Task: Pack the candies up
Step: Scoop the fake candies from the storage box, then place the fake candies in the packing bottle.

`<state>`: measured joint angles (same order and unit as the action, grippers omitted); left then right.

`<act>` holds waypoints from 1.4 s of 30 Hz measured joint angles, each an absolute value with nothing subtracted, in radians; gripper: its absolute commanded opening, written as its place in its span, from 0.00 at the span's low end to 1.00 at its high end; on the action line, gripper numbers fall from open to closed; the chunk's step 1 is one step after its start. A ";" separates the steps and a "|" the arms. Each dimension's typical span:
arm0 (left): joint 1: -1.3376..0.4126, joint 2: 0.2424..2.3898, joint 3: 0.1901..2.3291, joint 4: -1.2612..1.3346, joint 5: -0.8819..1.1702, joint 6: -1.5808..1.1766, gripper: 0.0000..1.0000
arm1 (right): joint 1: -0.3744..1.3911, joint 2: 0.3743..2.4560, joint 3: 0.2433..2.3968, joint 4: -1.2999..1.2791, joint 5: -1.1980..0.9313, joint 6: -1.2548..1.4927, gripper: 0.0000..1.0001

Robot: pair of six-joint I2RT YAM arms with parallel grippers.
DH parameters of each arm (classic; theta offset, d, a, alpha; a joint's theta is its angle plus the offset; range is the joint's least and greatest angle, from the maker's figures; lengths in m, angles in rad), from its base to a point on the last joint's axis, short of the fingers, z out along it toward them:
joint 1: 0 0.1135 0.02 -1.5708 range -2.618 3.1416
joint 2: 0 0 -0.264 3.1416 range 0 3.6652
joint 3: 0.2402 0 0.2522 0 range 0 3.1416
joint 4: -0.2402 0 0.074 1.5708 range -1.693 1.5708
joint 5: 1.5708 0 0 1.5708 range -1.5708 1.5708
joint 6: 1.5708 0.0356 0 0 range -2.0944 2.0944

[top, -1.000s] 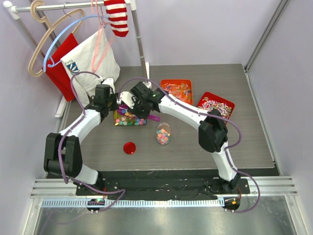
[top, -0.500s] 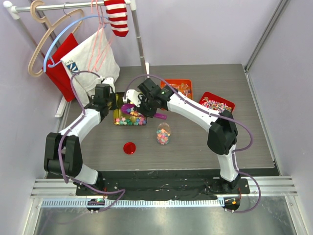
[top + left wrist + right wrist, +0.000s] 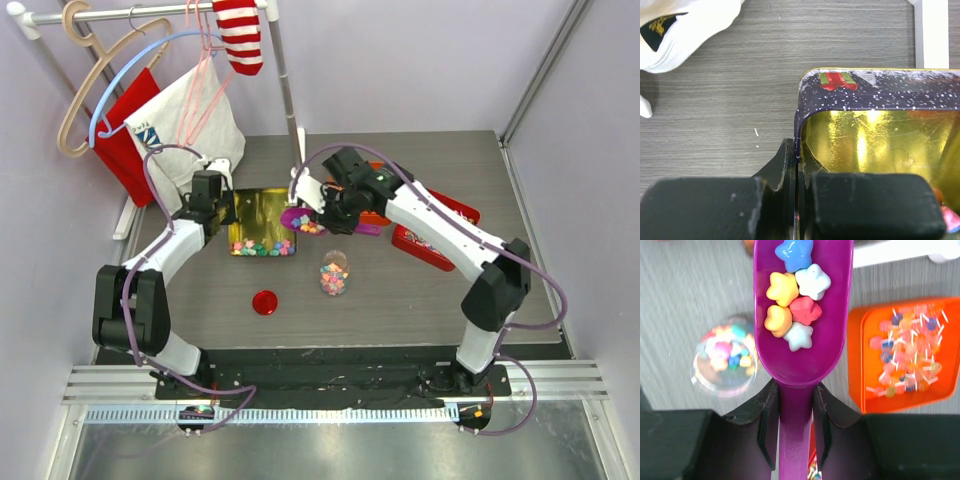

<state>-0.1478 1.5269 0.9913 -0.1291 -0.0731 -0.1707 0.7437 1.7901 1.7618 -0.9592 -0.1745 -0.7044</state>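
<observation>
Okay, grey surface (image 3: 400, 310) fills the middle of the top view. Gold tin (image 3: 256, 213) sits left of centre, open, with loose candies (image 3: 264, 247) along its lower edge. Left hand (image 3: 797, 167) is clamped narrow on the gold tin's left wall, one finger inside and one outside. Orange tin (image 3: 905, 352) of wrapped sweets is at the right of the right wrist view. Red tin (image 3: 428, 248) lies partly under the right arm, right of centre. Jar (image 3: 334, 272) stands at centre, open and part-filled with candies. Right hand (image 3: 795, 407) grips the purple scoop (image 3: 805, 357) by its handle. The scoop bowl is held level off the gold tin's right edge, up-frame of the jar, not over it. Red lid (image 3: 264, 301) lies flat, lower left of the jar. Six star-shaped pastel candies sit in the scoop.
</observation>
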 measured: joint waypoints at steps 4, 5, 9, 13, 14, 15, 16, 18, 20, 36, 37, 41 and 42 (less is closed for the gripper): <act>-0.147 1.528 0.998 -0.128 -0.068 -0.163 0.00 | 0.726 1.708 1.724 -1.015 -0.179 -0.742 0.01; -0.147 1.528 0.999 -0.127 -0.066 -0.157 0.00 | 0.724 1.690 1.710 -1.030 -0.179 -0.755 0.01; -0.145 1.534 1.002 -0.131 -0.051 -0.139 0.00 | 0.721 1.641 1.665 -1.093 -0.179 -0.793 0.01; -0.132 1.542 1.008 -0.136 -0.035 -0.120 0.00 | 0.718 1.609 1.637 -1.163 -0.175 -0.830 0.01; -0.126 1.544 1.013 -0.139 -0.032 -0.119 0.00 | 0.718 1.601 1.636 -1.179 -0.171 -0.839 0.01; -0.118 1.546 1.015 -0.140 -0.027 -0.118 0.00 | 0.717 1.590 1.634 -1.196 -0.165 -0.848 0.01; -0.114 1.546 1.016 -0.140 -0.023 -0.118 0.00 | 0.717 1.581 1.633 -1.206 -0.158 -0.855 0.01; -0.102 1.546 1.017 -0.140 -0.016 -0.117 0.00 | 0.717 1.561 1.628 -1.226 -0.140 -0.868 0.01; -0.094 1.547 1.017 -0.140 -0.013 -0.117 0.00 | 0.717 1.541 1.622 -1.248 -0.117 -0.882 0.01; -0.087 1.547 1.017 -0.140 0.005 -0.117 0.00 | 0.728 1.538 1.610 -1.327 0.076 -0.911 0.01; -0.086 1.547 1.017 -0.140 0.006 -0.117 0.00 | 0.732 1.541 1.610 -1.329 0.086 -0.911 0.01; -0.078 1.550 1.017 -0.140 0.011 -0.119 0.00 | 0.756 1.556 1.610 -1.340 0.122 -0.911 0.01; -0.077 1.551 1.017 -0.140 0.012 -0.119 0.00 | 0.762 1.559 1.610 -1.341 0.130 -0.911 0.01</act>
<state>-0.0769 1.5513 1.0172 -0.1398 0.0120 -0.1188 0.7624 1.5589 1.6096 -1.3415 0.1295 -0.9112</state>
